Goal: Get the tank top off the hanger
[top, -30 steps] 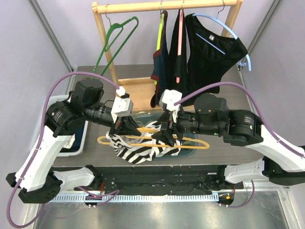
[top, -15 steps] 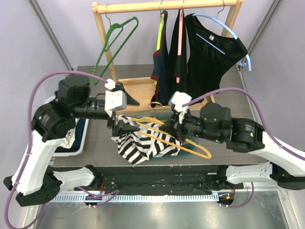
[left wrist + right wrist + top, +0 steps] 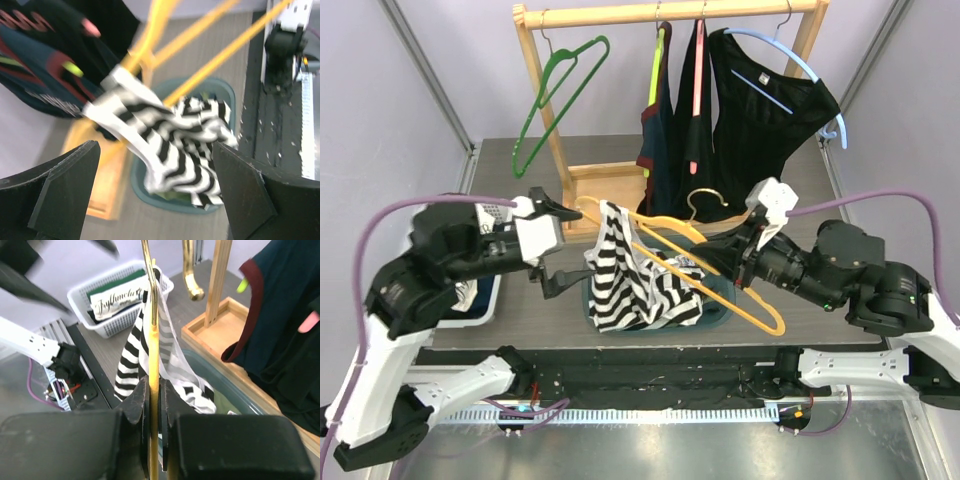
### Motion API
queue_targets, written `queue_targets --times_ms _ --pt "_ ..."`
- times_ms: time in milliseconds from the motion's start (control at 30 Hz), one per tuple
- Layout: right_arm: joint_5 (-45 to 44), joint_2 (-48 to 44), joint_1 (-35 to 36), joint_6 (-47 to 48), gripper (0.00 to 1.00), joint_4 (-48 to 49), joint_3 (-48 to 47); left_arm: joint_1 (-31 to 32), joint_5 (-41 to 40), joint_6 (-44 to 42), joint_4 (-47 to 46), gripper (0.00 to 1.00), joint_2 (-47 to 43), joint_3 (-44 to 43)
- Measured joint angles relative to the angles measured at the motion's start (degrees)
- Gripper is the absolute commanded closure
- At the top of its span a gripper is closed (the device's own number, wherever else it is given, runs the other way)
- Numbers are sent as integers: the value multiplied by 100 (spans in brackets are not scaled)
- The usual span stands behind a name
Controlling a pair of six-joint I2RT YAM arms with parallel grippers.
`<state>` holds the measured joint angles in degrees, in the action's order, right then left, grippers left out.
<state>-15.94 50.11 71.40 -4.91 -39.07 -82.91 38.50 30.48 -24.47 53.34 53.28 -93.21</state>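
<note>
The zebra-striped tank top [image 3: 632, 285] hangs by a strap from the left end of the orange hanger [image 3: 665, 228], its bottom sagging into the teal bin [image 3: 718, 316]. My right gripper [image 3: 742, 252] is shut on the hanger's upper arm; in the right wrist view both pads clamp the yellow-orange hanger [image 3: 152, 315] at the right gripper [image 3: 155, 386], with the tank top [image 3: 134, 356] beyond. My left gripper [image 3: 558, 246] stands open, left of the garment and apart from it. In the left wrist view the blurred tank top [image 3: 172, 137] hangs between and beyond the wide fingers [image 3: 60, 192].
A wooden rack [image 3: 665, 13] at the back carries a green hanger [image 3: 560, 85], dark garments [image 3: 750, 120] and a blue hanger [image 3: 790, 62]. Its wooden base [image 3: 610, 185] sits behind the bin. A white basket [image 3: 488, 290] of folded clothes stands at the left.
My left gripper opened, let go of the hanger and drew back to the left. My right gripper shut on the hanger and lifted it up and right, garment dangling.
</note>
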Motion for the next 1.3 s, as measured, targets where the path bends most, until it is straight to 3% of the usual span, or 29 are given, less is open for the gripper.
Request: queue_targets --times_ms 133,500,533,633,667,733,767,867,1000,1300 --pt "-63 -13 0 2 99 2 -254 0 -223 96 -7 0 70 610" --pt "-57 15 0 4 99 2 -302 -2 -437 586 -562 9 404 688" --pt "-48 15 0 4 99 2 -302 -2 -435 623 -627 12 417 688" --pt "-35 31 0 9 99 2 -302 -2 -424 743 -785 33 514 686" --pt "-33 37 0 11 99 4 -302 -7 -402 796 -811 48 553 686" --pt "-24 55 0 20 99 7 -302 -24 -326 872 -861 63 675 662" --pt "-20 59 0 22 99 7 -302 -28 -297 903 -883 75 741 643" --pt "-17 63 0 24 99 7 -297 -39 -236 964 -935 88 861 616" --pt "-24 22 0 24 99 7 -269 -83 -219 957 -938 99 879 555" --pt "-142 -190 0 0 99 -214 -264 -302 -240 955 -898 100 848 -155"
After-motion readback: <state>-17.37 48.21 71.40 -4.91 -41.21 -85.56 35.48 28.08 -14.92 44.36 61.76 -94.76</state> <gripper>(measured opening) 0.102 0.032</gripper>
